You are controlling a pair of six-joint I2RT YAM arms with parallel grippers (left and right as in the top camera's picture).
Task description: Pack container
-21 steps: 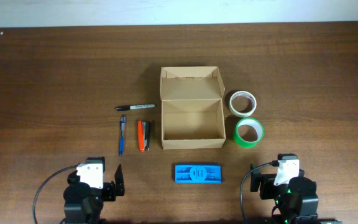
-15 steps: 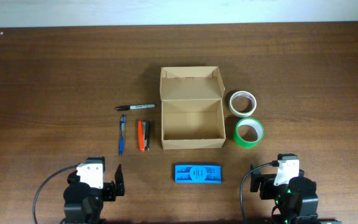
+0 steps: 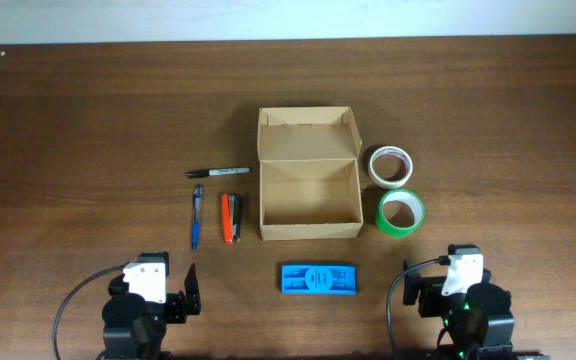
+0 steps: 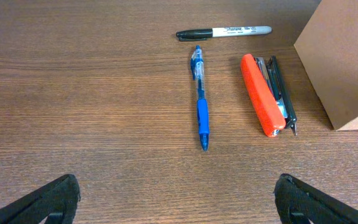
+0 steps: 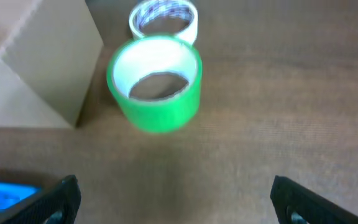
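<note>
the small tan cardboard box [image 3: 308, 200] is looking light but crushable, best pinched by one wall; left hand [image 4: 176, 190] and right hand [image 5: 174, 190] are gaping open

Small rectangular tan cardboard container [image 3: 308, 192], plain and unmarked. Sits upright near the middle of the dark wooden table [image 3: 88, 110], square to its edges. Stands open, with the hinged flap lid [image 3: 306, 138] folded back on the far side, inner face up, side tabs raised. Shows a bare cardboard floor inside four low walls. Appears from the left wrist as a plain tan corner at the right edge, and from the right wrist as a blurred tan corner at upper left.
</note>
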